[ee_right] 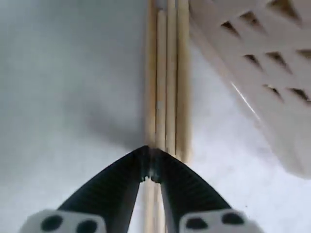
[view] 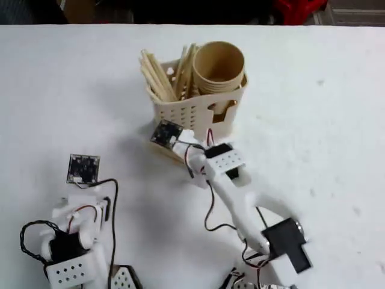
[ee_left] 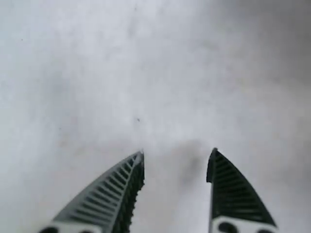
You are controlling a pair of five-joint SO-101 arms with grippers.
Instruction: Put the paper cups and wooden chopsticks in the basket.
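Chopsticks (ee_right: pixel 167 73): a loose bundle lies flat on the table (ee_right: pixel 58 73), straight up the centre of the right wrist frame, just beside the basket (ee_right: pixel 272 97) wall at upper right.
Right gripper (ee_right: pixel 150 167): bottom centre of that frame and clamped down almost tight on the near end of the bundle, with a stick showing between the jaws.
Basket in the high view (view: pixel 192 114): upright, upper centre of the frame.
Cups (view: pixel 218 65): stacked and standing in the basket's right half, mouth up.
Stowed sticks (view: pixel 157 77): in the basket's left half, leaning and fanning toward upper left.
Right arm (view: pixel 240 205): runs from the lower right of the high frame up to the basket's foot.
Left gripper (ee_left: pixel 178 152): spread wide with nothing held, white table under it.
Left arm (view: pixel 75 229): lower left of the high frame, well apart from the basket.
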